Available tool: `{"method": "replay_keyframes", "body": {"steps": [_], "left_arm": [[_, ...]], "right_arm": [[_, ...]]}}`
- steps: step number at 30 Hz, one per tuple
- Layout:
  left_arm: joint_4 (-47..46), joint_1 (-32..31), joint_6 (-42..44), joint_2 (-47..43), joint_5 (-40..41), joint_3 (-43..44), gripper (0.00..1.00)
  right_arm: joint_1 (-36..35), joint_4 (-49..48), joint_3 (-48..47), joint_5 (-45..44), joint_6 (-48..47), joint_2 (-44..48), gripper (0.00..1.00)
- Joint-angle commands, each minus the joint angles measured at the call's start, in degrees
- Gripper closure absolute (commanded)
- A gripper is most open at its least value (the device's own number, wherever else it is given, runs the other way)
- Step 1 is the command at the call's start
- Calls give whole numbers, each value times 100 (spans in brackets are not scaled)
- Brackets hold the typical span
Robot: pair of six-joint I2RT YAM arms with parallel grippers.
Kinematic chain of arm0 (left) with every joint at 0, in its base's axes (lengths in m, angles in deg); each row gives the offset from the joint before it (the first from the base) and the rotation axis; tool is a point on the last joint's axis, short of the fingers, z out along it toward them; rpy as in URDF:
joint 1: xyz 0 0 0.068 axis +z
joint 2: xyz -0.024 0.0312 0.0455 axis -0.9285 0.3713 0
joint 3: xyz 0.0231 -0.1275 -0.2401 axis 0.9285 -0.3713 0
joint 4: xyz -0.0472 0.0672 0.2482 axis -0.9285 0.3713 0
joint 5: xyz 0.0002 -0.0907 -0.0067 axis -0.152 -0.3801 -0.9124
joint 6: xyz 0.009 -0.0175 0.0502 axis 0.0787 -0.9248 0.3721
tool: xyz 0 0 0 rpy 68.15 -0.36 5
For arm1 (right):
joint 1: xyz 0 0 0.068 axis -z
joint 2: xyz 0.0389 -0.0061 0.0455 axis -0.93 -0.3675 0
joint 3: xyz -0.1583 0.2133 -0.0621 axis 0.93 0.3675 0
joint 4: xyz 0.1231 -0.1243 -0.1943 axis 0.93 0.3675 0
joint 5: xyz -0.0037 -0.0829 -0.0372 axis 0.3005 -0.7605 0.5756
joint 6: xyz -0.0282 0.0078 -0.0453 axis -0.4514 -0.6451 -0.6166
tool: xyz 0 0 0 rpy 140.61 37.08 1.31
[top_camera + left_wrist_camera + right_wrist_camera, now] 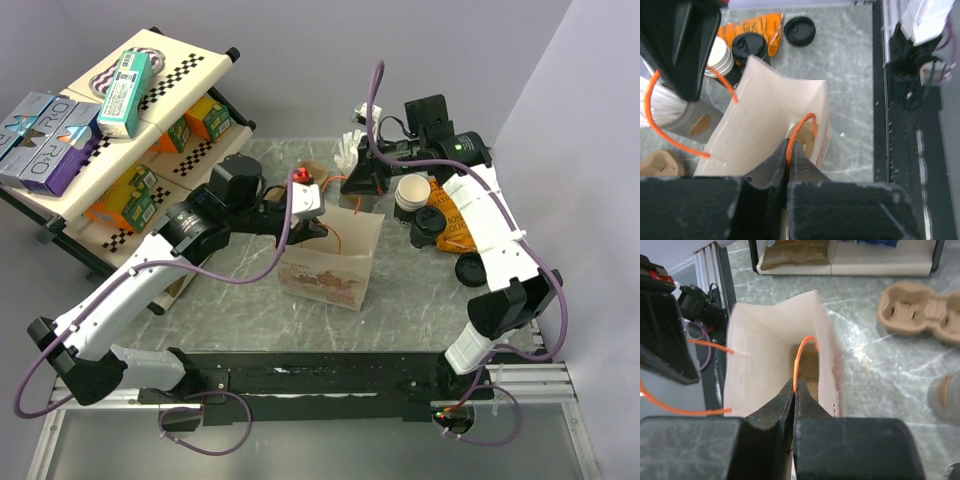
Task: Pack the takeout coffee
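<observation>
your left tool clenched on one orange handle of the paper bag mid-frame, right tool clenched on the other handle, takeout coffee on the worktop right of the bag

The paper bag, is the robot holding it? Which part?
Yes. The left gripper is shut on one orange handle of the paper bag, and the right gripper is shut on the other orange handle.
</observation>
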Motion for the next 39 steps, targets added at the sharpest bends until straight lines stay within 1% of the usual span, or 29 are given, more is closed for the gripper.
{"method": "replay_keyframes", "body": {"steps": [1, 5, 8, 11, 18, 21, 24, 33, 34, 35, 36, 37, 38, 39], "left_arm": [[-325, 9, -305, -270, -277, 483, 99], [-299, 9, -394, -244, -101, 1062, 99], [-291, 9, -324, -200, 48, 1405, 99], [-176, 9, -166, -86, 136, 1861, 99], [-88, 9, -86, 178, 224, 2425, 99], [-97, 9, -86, 170, 206, 2417, 99], [-176, 9, -86, 73, 241, 2198, 99], [-290, 9, -183, -85, 224, 1679, 99], [-282, 9, -183, -85, 259, 1626, 99], [-299, 9, -183, -138, 320, 1434, 92], [-299, 9, -165, -182, 443, 1302, 76], [-334, 9, -139, -243, 505, 909, 56], [-378, 9, -139, -418, 566, 670, 31], [-422, 9, -139, -524, 593, 424, 23]], "right_arm": [[-229, -258, -724, -185, 7, 125, 100], [-247, -249, -1795, -300, 244, -59, 100], [-247, -319, -2201, -396, 359, -104, 100], [-247, -618, -2255, -502, 517, -34, 100], [-247, -1128, -2316, -713, 666, 55, 100], [-255, -1198, -2334, -678, 675, 37, 100], [-255, -1225, -2238, -617, 702, 46, 100], [-369, -1207, -1799, -458, 754, 2, 100], [-378, -1199, -1667, -450, 772, 2, 98], [-387, -1181, -1579, -449, 781, -7, 82], [-396, -1137, -1483, -449, 763, -16, 72], [-405, -1059, -1264, -449, 746, -16, 61], [-405, -997, -1105, -536, 798, 2, 40], [-396, -1005, -938, -642, 824, 89, 31]]}}
